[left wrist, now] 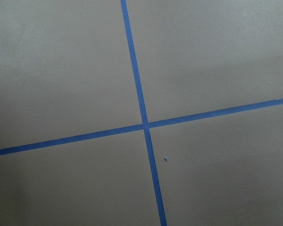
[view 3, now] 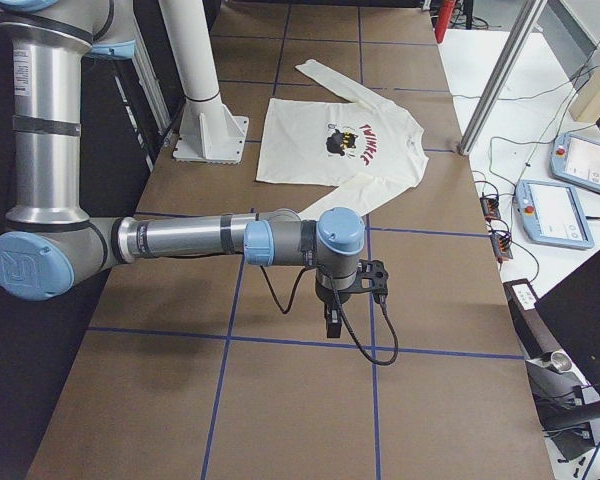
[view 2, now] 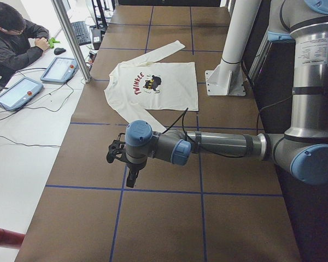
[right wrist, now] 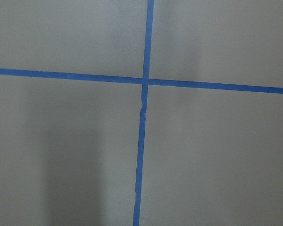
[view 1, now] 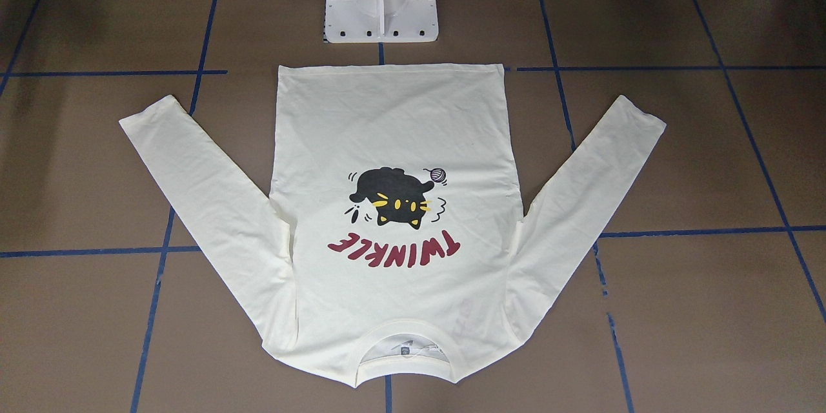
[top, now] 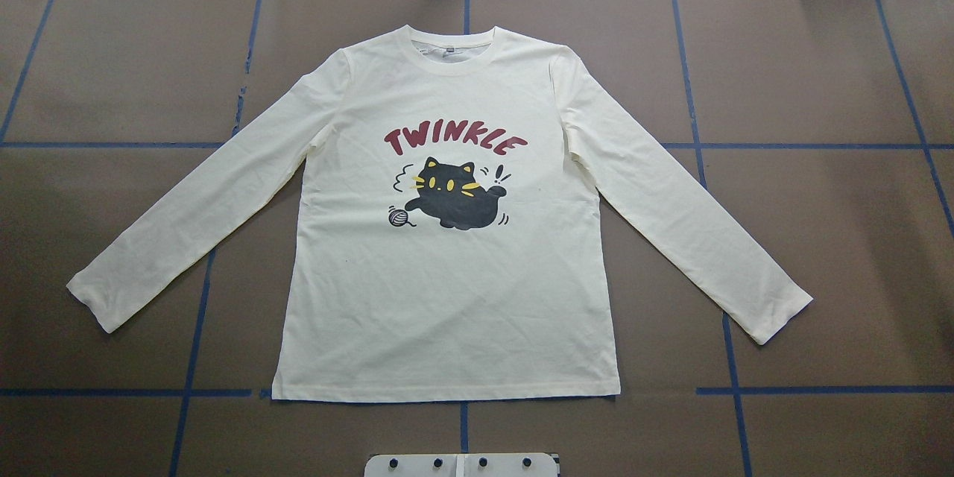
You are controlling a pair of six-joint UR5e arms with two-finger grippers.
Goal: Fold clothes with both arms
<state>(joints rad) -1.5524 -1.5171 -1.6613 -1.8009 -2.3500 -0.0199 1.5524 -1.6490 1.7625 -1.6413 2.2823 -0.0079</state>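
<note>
I've the cream-white long-sleeved cat-print shirt spread flat mid brown tabletop, sleeves splayed ready for folding. The black left pincer and right pincer hang at either end, well apart from it (how wide they stand I cannot tell).

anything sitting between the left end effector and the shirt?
Nothing. In the exterior left view, only bare brown table and a blue tape line lie between the left end effector and the shirt.

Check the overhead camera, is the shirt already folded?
No, the shirt lies spread flat on the table with both sleeves out to the sides and the cat print facing up.
</note>
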